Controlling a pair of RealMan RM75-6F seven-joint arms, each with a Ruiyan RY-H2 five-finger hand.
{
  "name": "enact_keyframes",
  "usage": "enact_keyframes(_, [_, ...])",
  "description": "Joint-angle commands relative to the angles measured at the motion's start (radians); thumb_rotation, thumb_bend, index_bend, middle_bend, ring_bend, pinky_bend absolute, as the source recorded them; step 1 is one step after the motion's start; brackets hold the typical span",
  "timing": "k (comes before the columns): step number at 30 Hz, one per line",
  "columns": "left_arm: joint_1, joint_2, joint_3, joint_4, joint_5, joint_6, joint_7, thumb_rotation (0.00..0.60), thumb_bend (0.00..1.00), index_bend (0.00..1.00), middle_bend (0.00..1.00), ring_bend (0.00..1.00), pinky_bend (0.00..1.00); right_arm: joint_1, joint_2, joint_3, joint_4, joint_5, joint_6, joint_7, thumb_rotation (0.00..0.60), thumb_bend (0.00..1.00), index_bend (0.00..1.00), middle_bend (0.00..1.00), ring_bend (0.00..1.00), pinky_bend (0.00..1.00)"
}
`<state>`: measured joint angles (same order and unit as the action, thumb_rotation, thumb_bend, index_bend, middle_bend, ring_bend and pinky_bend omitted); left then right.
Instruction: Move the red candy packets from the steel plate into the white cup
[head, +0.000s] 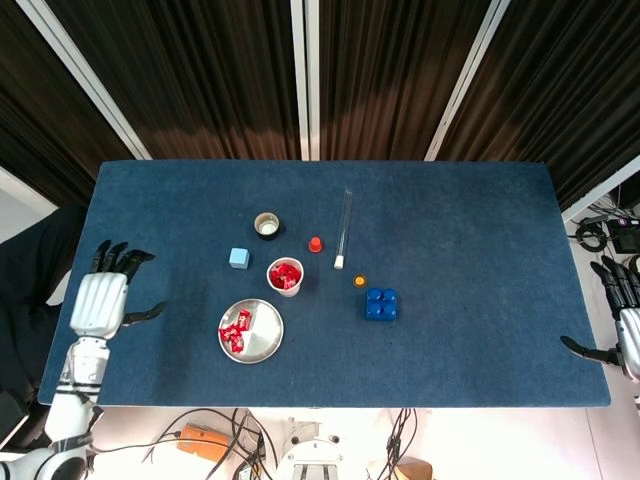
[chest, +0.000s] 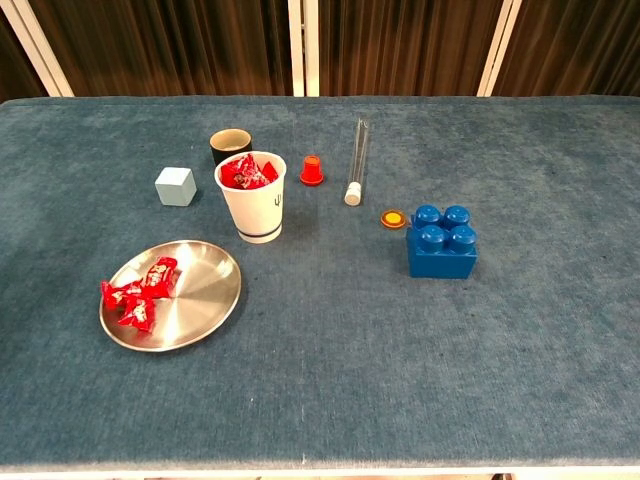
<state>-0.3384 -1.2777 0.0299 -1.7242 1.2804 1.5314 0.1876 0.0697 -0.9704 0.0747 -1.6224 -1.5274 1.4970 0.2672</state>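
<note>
While both hands (head: 98, 301) (head: 628, 338) hang spread and empty, a black cup (chest: 227, 146) stands just behind the white cup (chest: 253, 209).

Left hand (head: 98, 300): silver-grey shell over the back, black fingers (head: 120, 256), black thumb. Wrist and forearm behind it are white segmented housings with dark joint bands. Right hand (head: 626, 330): same build, pale shell with black fingers, only partly in frame at the head view's edge.
</note>
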Motion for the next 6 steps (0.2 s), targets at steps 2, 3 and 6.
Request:
enact_keyframes(2, [0.112,0.036,0.076,0.024,0.089,0.094,-0.067,0.578,0.07,0.25,0.22,0.09,0.00,-0.008,-0.013,-0.011,-0.011,-0.021,0.016,-0.024,0.600,0.16,0.00,0.02,0.00,0.07])
enact_keyframes(3, [0.133,0.038,0.086,0.028,0.107,0.112,-0.075,0.576,0.07,0.25,0.22,0.09,0.00,-0.010,-0.016,-0.014,-0.016,-0.025,0.019,-0.034,0.600,0.16,0.00,0.02,0.00,0.07])
enact_keyframes(6, [0.178,0.040,0.098,0.032,0.140,0.154,-0.074,0.577,0.07,0.25,0.22,0.08,0.00,-0.014,-0.025,-0.016,-0.026,-0.024,0.023,-0.066,0.600,0.16,0.00,0.02,0.00,0.07])
